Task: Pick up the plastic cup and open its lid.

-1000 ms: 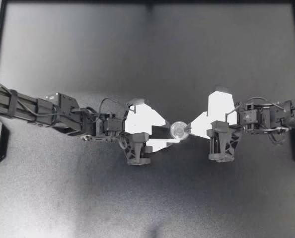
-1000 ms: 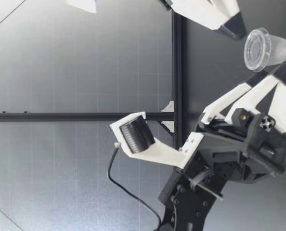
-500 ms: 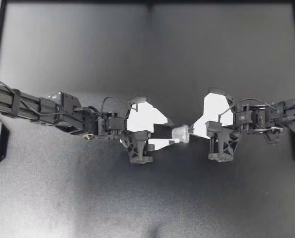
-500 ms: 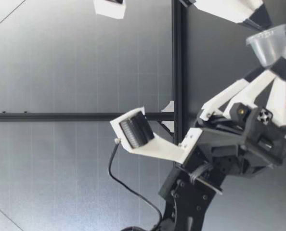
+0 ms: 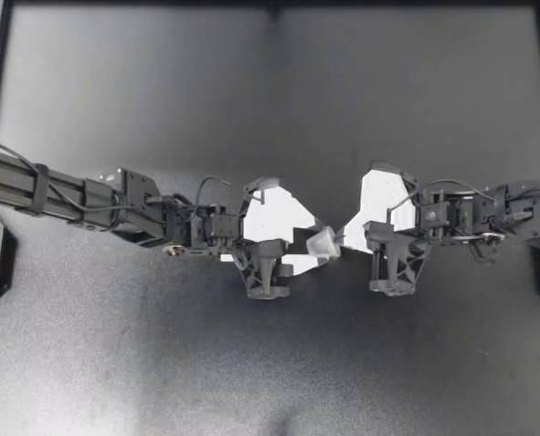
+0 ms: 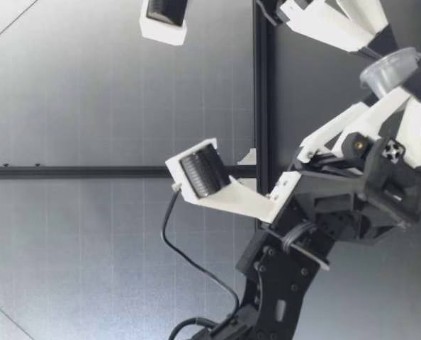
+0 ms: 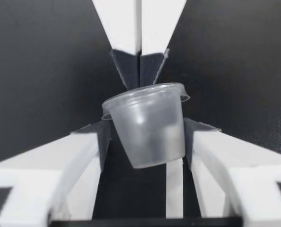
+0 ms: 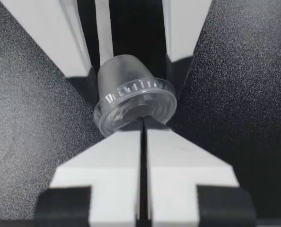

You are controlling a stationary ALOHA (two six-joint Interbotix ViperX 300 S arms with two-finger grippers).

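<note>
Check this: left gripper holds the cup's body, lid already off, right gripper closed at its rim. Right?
No: the lid is on the cup, per the right wrist view. The left gripper holds its body; the right gripper is closed at its rim.

small plastic cup (image 5: 322, 243) of clear, cloudy plastic, tapering to a narrower flat base, empty as far as can be seen. its lid (image 8: 133, 101) is clear, round, with a ribbed rim and ringed top, and is on the cup, seated all round. the cup hangs in the air above the middle of the table (image 5: 270, 109), well apart from every edge. it is tilted, lid end leaning toward my right gripper (image 5: 345, 238), base toward my left gripper (image 5: 312, 247), whose two dark pads (image 7: 104, 138) clamp its wall from both sides. the right gripper's fingertips (image 7: 131, 66) are pressed together at the lid's rim; whether they pinch it cannot be told.
</note>
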